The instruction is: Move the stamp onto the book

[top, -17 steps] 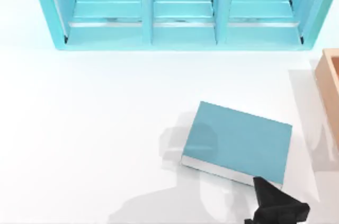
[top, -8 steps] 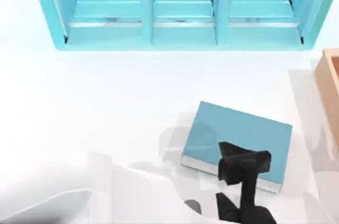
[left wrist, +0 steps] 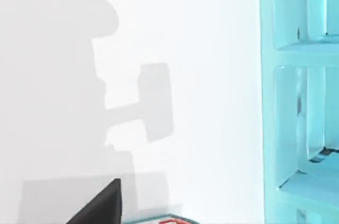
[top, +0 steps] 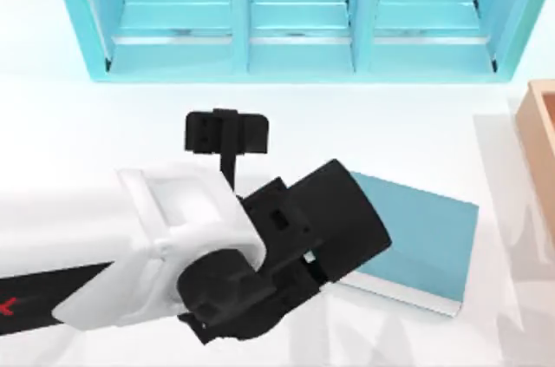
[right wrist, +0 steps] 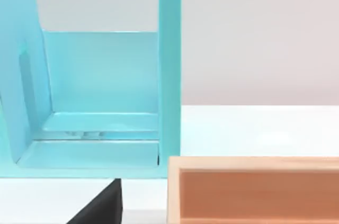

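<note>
**Over the book, the left arm hangs; stamp unplaced**

On the tabletop (top: 87, 124), toward the top view's right, the book (top: 416, 228) lies flat with its teal cover up and its white page edge along the near side. The left arm (top: 173, 245) reaches in from the left and hangs over the book's left part, hiding it. Where the stamp sits I cannot tell; it may be under that arm or in the claw, but that is a guess.

Only a dark sliver of the left claw (left wrist: 103, 207) shows at the edge of its wrist view, above bare tabletop with the arm's shadow on it. I cannot tell whether it is spread, pressed together or pinching anything. The right claw (right wrist: 103, 205) gives the same dark sliver and the same doubt; it faces the shelf unit and the wooden box.

By the task's wording, the stamp should be a small, rigid, light piece (nothing that would crush or sag). I would take it across two flat opposite sides, low enough that it cannot pivot. The book should be a broad, stiff, level landing place.

The turquoise shelf unit (top: 295, 29) stands along the far edge. Its three open compartments hold nothing that I can make out. The light-wood box (right wrist: 254, 192) at the right edge shows a bare inner wall; its floor is out of sight
</note>
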